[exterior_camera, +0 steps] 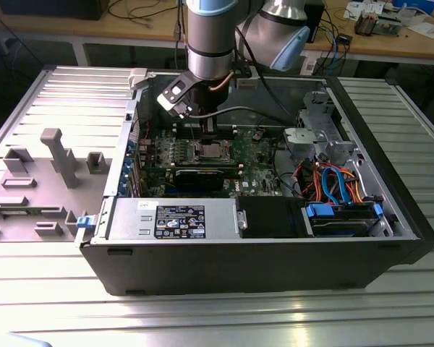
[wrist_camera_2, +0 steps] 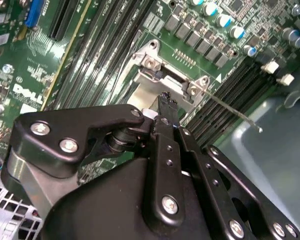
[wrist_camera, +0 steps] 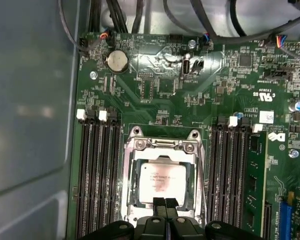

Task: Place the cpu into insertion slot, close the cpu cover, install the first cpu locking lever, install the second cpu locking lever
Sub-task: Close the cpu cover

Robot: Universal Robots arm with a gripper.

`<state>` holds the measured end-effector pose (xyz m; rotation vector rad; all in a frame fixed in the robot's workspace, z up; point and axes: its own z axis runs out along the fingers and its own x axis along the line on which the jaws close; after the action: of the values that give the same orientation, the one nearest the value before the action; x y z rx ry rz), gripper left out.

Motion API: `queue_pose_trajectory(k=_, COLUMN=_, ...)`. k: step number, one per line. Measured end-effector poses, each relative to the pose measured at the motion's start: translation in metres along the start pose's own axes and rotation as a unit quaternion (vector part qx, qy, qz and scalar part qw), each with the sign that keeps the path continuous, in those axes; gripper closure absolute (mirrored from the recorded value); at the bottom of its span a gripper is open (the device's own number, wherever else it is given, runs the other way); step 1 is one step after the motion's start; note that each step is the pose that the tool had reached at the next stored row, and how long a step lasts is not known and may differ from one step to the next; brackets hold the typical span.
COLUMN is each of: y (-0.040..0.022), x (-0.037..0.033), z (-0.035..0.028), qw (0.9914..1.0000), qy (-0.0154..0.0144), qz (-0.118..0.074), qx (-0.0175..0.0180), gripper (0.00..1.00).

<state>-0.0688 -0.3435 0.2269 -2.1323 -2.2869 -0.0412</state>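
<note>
Silver-grey metal marks your target: the cpu (wrist_camera: 162, 181) lies flat inside the insertion slot (wrist_camera: 135, 134) on the green motherboard (wrist_camera: 155, 95). The cpu cover (wrist_camera: 134, 175) looks lowered around it, with the chip showing through its window. Your gripper (wrist_camera: 165, 204) hovers at the slot's edge with its jaws pressed together, pinching nothing you can see. In the second wrist view the gripper (wrist_camera_2: 166, 100) tip sits close to a thin locking lever (wrist_camera_2: 235, 111), which juts out unlatched over the memory slots (wrist_camera_2: 247, 77). That lever is your main hazard: it is a slim, springy rod, so a closed tip could slide off it and jab the board or the row of capacitors (wrist_camera_2: 215, 17) just beyond the socket. You cannot tell whether the cover rests fully flat, and pressing on it while it is tilted could load the chip unevenly. Room is tight sideways, because memory slots flank the socket closely on both sides and their white latches (wrist_camera: 102, 116) stand proud. The grey case wall (wrist_camera: 30, 100) lies well apart from the socket, and loose cables (wrist_camera: 140, 15) hang past the board's far edge. In the exterior view the open computer case (exterior_camera: 239, 267) on the worktop (exterior_camera: 202, 322) leaves free space above, which is your cleanest way in or out.
</note>
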Motion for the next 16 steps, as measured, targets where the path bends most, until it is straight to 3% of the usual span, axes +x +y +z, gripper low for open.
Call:
queue_pose_trajectory(k=4, y=-0.0072, x=0.0004, z=0.0058, qw=1.0, qy=0.0, qz=-0.001, qx=0.0, gripper=0.89)
queue_pose_trajectory(k=14, y=-0.0076, x=-0.0002, z=0.0218, qw=0.99998, qy=-0.0004, qz=-0.006, qx=0.0007, gripper=0.89)
queue_pose_trajectory(k=16, y=-0.0075, x=-0.0001, z=0.0218, qw=0.99998, qy=-0.0006, qz=-0.007, qx=0.0005, gripper=0.89)
